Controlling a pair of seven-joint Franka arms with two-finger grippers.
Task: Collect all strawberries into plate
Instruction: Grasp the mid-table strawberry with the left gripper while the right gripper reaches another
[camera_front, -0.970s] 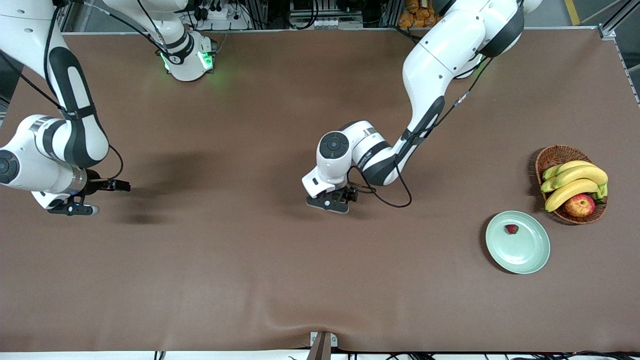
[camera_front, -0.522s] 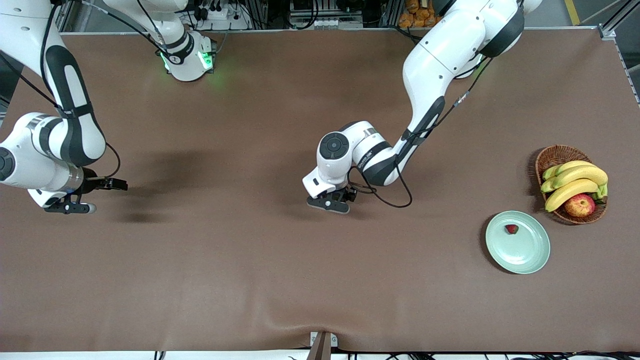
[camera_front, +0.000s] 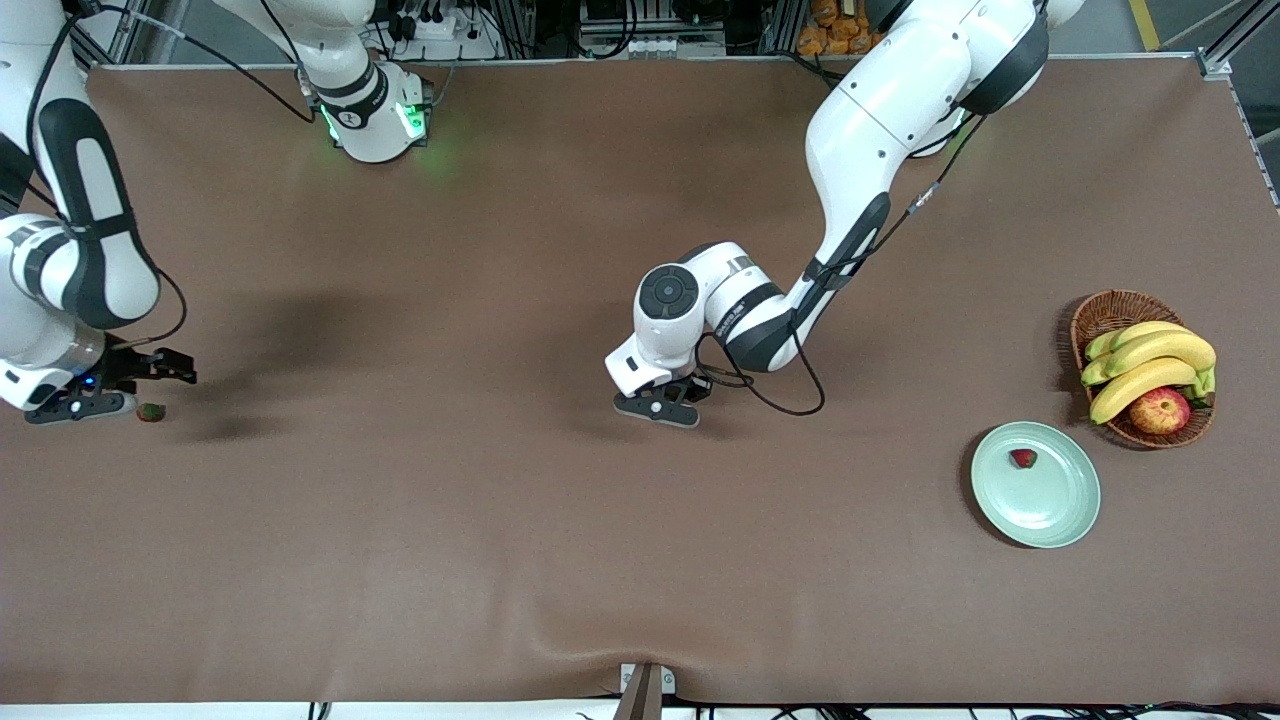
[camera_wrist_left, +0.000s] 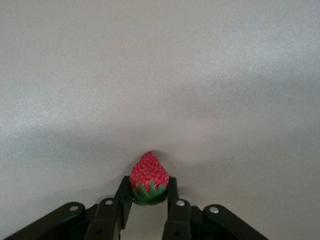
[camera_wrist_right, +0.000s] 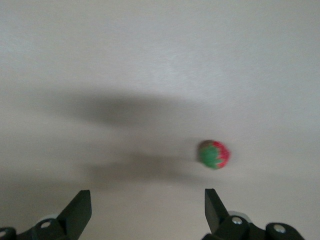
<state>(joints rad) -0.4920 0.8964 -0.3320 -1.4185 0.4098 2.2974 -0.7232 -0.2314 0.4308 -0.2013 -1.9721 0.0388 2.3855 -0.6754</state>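
One strawberry (camera_front: 1023, 458) lies on the pale green plate (camera_front: 1052, 512) toward the left arm's end of the table. My left gripper (camera_front: 655, 406) is low over the middle of the table. In the left wrist view it (camera_wrist_left: 149, 194) is shut on a second strawberry (camera_wrist_left: 149, 176), red tip pointing away from the fingers; this berry is hidden in the front view. My right gripper (camera_front: 80, 406) is well above the right arm's end of the table, open and empty (camera_wrist_right: 147, 201). A third strawberry (camera_front: 151, 411) lies on the table below it, also in the right wrist view (camera_wrist_right: 214, 154).
A brown wicker basket (camera_front: 1110, 310) with bananas (camera_front: 1150, 365) and a red-yellow apple (camera_front: 1160, 409) stands next to the plate, farther from the front camera. The brown table cover has a ripple at its near edge (camera_front: 640, 650).
My right arm has moved toward its end of the table, and the strawberry below its gripper has come into sight. My left gripper has barely moved.
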